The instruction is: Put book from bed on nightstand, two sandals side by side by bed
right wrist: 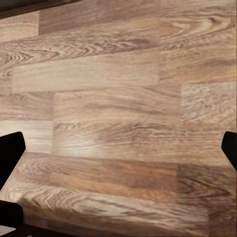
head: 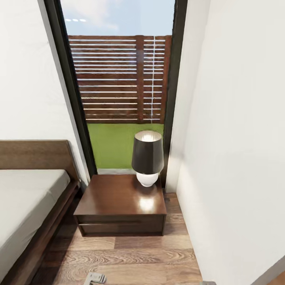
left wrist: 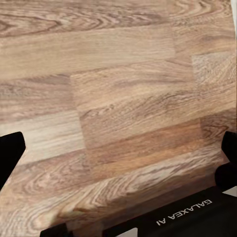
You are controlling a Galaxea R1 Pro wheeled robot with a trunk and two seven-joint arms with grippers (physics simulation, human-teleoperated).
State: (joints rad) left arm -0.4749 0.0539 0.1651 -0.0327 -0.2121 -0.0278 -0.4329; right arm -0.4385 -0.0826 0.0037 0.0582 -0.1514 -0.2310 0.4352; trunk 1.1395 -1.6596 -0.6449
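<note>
Both grippers, left (left wrist: 118,153) and right (right wrist: 118,148), hang spread wide over grainy wood-plank floor (head: 130,257), holding nothing. Ahead, a glossy dark-brown nightstand (head: 118,198) carries a lamp (head: 147,158), black shade on a round white base. The bed (head: 27,198) flanks it, grey mattress bare.

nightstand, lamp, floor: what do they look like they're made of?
Nightstand: dark brown wood look, glossy top, since the lamp's glow mirrors on it. Lamp: dark shade, possibly fabric or metal; white rounded base, ceramic or glass by its sheen. Floor: light wood planks with visible grain, possibly laminate, low sheen.
</note>
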